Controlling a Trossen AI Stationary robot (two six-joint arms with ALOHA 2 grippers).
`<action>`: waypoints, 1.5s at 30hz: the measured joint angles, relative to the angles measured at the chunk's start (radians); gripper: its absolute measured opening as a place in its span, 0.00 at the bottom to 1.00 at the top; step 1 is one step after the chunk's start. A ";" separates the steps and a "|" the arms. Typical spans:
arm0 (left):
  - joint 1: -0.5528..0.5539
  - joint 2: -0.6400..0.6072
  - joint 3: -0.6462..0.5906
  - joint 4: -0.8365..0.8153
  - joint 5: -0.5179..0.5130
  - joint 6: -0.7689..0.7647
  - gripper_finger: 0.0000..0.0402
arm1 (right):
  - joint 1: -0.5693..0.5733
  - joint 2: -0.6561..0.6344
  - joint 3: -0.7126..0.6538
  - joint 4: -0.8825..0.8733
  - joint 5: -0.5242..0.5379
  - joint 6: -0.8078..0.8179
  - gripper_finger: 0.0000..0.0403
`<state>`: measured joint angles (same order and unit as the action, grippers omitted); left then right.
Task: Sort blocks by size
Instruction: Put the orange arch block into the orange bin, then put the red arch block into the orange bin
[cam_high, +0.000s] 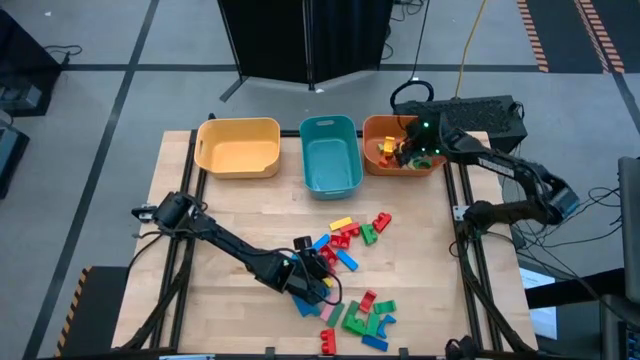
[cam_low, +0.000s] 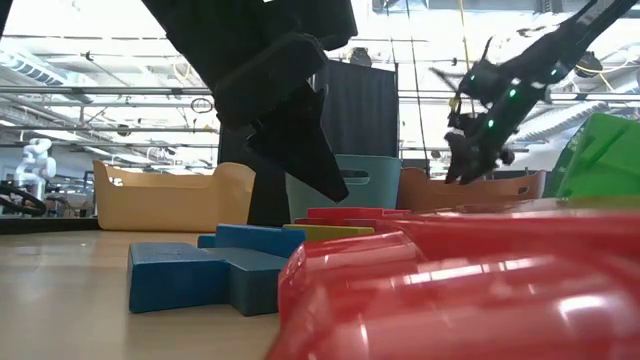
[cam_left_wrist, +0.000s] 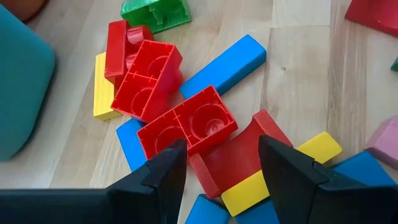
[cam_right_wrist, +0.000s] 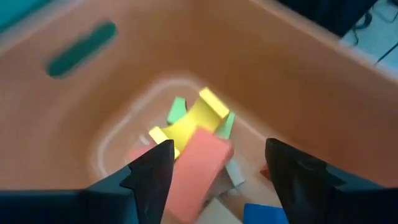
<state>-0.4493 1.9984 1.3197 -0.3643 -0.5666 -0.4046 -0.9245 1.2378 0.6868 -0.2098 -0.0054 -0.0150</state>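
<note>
Overhead, right gripper (cam_right_wrist: 217, 171) spread, empty, above orange plastic bin (cam_high: 377, 160); left gripper (cam_left_wrist: 221, 165) spread, empty, over scattered plastic toy blocks (cam_high: 350, 240).

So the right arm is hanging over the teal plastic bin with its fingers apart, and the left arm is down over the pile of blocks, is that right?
Not quite: the right gripper hangs over the orange plastic bin, not the teal plastic bin beside it, as the high view shows. The rest holds: its fingers are apart, and the left gripper is down over the pile of toy blocks.
</note>
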 joint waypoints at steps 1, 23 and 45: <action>0.000 0.000 0.000 0.002 0.000 0.000 0.48 | 0.005 -0.028 0.000 -0.009 0.001 0.003 0.60; 0.001 0.000 0.000 0.226 0.076 0.122 0.48 | 0.409 -0.361 -0.010 -0.310 -0.101 0.101 0.58; -0.013 0.000 0.000 0.255 0.059 0.061 0.48 | 1.048 -0.322 -0.308 0.201 -0.098 0.349 0.58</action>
<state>-0.4625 1.9984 1.3197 -0.1094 -0.5071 -0.3432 0.1237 0.9160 0.3785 -0.0089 -0.1032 0.3345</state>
